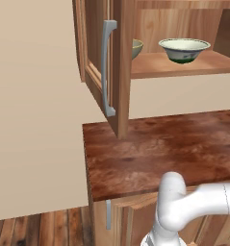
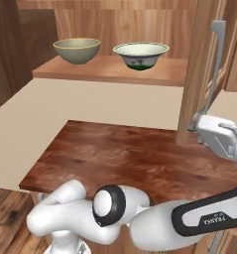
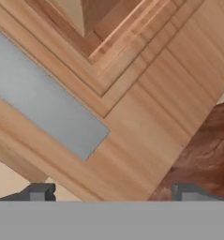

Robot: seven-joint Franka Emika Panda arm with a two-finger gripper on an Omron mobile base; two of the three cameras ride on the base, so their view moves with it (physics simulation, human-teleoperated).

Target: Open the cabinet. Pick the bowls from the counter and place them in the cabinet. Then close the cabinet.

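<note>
Dark wood surface (image 1: 159,153) bare, both bowls (image 2: 76,50) on your cabinet (image 1: 121,67) shelf, doors open, jaws apart by the right door handle (image 3: 43,112).

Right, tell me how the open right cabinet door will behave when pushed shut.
The medium-brown wooden door looks rigid, so it should swing as one piece. Its long grey bar handle looks smooth, possibly slippery. The open fingers face its flat panel.

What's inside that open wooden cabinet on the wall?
On the cabinet's wooden shelf stand two bowls: an olive-tan bowl and a pale white-green bowl, side by side and apart. The open doors each hide one end of the shelf in only one base view.
</note>
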